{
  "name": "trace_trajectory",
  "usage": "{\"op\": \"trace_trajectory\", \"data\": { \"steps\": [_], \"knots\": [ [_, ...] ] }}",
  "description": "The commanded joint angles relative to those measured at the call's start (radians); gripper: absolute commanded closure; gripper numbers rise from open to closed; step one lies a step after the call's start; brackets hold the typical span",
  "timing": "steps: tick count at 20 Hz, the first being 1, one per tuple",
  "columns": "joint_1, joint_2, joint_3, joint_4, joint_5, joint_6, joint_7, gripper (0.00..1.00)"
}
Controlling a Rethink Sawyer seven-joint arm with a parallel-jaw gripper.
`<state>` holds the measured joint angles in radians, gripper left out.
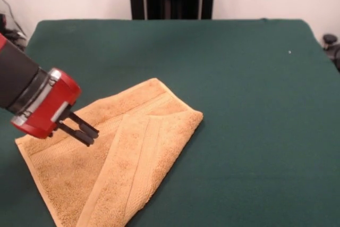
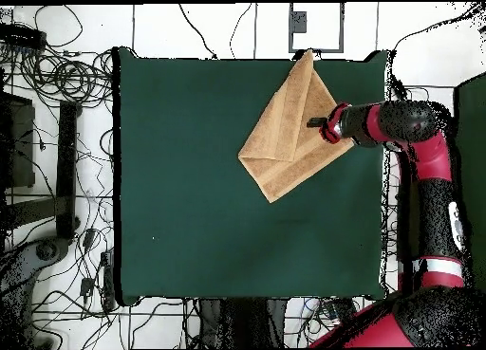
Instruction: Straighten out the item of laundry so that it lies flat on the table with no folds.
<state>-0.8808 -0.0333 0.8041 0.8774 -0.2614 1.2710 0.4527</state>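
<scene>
Arm (image 1: pixel 21 81) of red and black reaches in from the left of the front view, its red wrist tilted down toward the cloth and its pincer (image 1: pixel 84 129) hovering low over the towel (image 1: pixel 114 158). The two dark fingers (image 1: pixel 79 136) lie nearly together, a thin gap between them, and hold nothing; whether their tips touch the terry cannot be told. The golden-tan towel lies on the left near part of the green desk (image 1: pixel 239 104) in that view, one side folded over the other so that the flap's free edge runs slanting through its middle, woven border bands showing along the flap. Its lower end runs out past the bottom edge of the picture. To the right of it the desk is plain dark green cloth, with a single pale speck (image 1: pixel 289 52) near the far right corner. Seen from overhead, the towel (image 2: pixel 285 128) forms a kite shape at the desk's (image 2: pixel 190 194) top edge, right of centre, and the pincer (image 2: pixel 313 122) points across it from the right, the arm (image 2: pixel 427 166) bending back down the desk's right side.
</scene>
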Motion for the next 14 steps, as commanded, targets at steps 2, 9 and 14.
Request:
{"op": "trace_trajectory", "data": {
  "steps": [2, 9, 14],
  "knots": [
    [0.082, 0.103, -0.076, -0.018, -0.059, 0.095, -0.076, 1.0],
    [0.095, 0.106, -0.092, -0.04, -0.076, 0.109, -0.062, 1.0],
    [0.096, 0.11, -0.097, -0.043, -0.08, 0.101, -0.062, 1.0]
  ]
}}
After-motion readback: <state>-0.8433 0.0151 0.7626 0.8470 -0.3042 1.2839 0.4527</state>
